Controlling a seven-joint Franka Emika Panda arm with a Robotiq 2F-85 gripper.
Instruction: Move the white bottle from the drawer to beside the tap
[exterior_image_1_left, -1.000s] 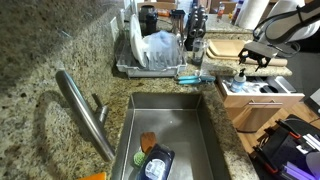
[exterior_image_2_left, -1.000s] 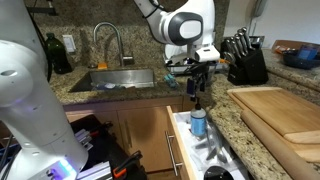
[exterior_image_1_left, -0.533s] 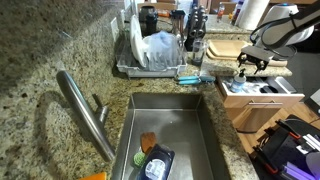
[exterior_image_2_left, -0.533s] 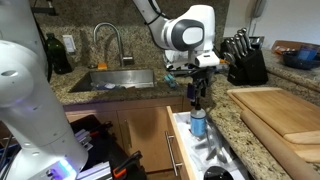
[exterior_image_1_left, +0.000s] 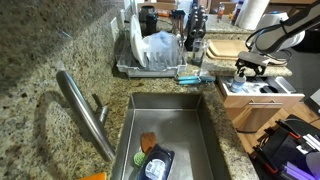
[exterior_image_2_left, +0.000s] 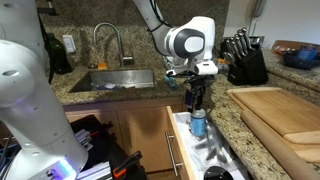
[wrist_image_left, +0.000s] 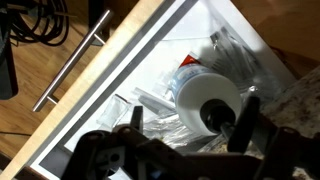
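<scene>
Hovering w/ jaws spread, one gripper (exterior_image_2_left: 197, 102) is hanging just above one white bottle (exterior_image_2_left: 198, 123) standing in one open drawer (wrist_image_left: 130, 76), near one sink (exterior_image_1_left: 170, 115).

Gripper (exterior_image_2_left: 196, 101) hovers above white bottle (exterior_image_2_left: 198, 124) in drawer (exterior_image_2_left: 179, 143).

White bottle (exterior_image_2_left: 198, 124), standing upright, in open drawer (exterior_image_2_left: 177, 143)

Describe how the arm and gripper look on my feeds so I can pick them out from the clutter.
The arm is glossy white with rounded, tube-like links, and its wrist joint has a round dark-grey cap. What looks like a thin black cable loops beside the wrist. The gripper is black and blocky, with two slim black fingers. No markings are legible.
</scene>
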